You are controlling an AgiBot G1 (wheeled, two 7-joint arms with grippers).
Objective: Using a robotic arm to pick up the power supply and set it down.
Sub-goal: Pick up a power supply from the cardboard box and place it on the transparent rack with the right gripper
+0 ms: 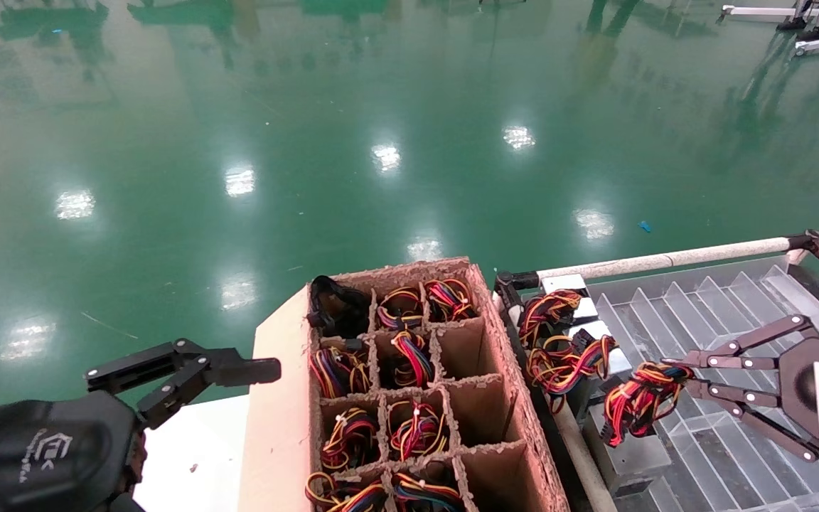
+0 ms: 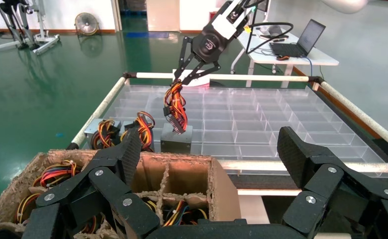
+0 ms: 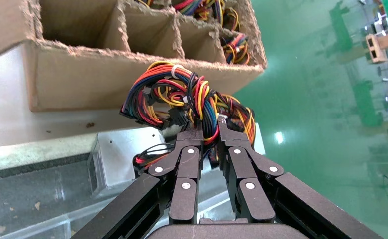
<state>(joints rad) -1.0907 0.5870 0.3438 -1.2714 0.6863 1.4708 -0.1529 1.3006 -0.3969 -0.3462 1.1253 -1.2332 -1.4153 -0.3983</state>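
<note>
1. The power supply (image 1: 626, 455) is sitting in the clear divided tray (image 1: 736, 299), just beside the cardboard box (image 1: 409, 384).
2. My right gripper (image 1: 672, 380) is pinching its wire bundle (image 1: 640, 398).
3. My left gripper (image 1: 239, 373) is hovering spread wide, beside the box.

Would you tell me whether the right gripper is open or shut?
Shut: the right gripper pinches the power supply by its wire bundle.
</note>
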